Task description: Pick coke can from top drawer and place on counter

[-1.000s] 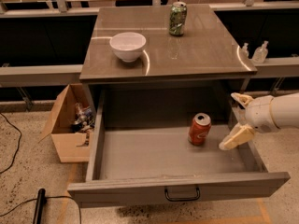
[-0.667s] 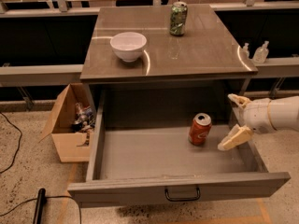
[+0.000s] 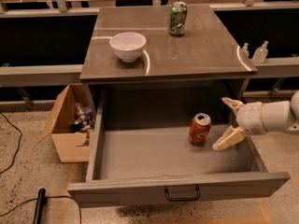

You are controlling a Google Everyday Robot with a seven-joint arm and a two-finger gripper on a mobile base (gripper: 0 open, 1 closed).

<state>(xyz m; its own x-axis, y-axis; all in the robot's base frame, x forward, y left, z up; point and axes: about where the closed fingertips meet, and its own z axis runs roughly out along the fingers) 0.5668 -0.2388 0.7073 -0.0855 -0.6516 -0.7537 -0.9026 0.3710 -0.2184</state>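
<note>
The red-orange coke can (image 3: 199, 129) stands upright inside the open top drawer (image 3: 177, 192), towards its right side. My gripper (image 3: 228, 122) comes in from the right over the drawer's right wall, just right of the can and not touching it. Its two pale fingers (image 3: 229, 139) are spread apart, open and empty. The glossy grey-brown counter (image 3: 205, 50) lies above and behind the drawer.
A white bowl (image 3: 128, 45) and a green patterned can (image 3: 177, 18) stand on the counter. A brown cardboard box (image 3: 70, 125) with clutter sits on the floor left of the drawer. Two small bottles (image 3: 259, 52) stand on a ledge at the right. A black cable (image 3: 14, 139) runs on the floor.
My gripper has moved a little to the left, closer to the coke can. The can and drawer have not moved.
</note>
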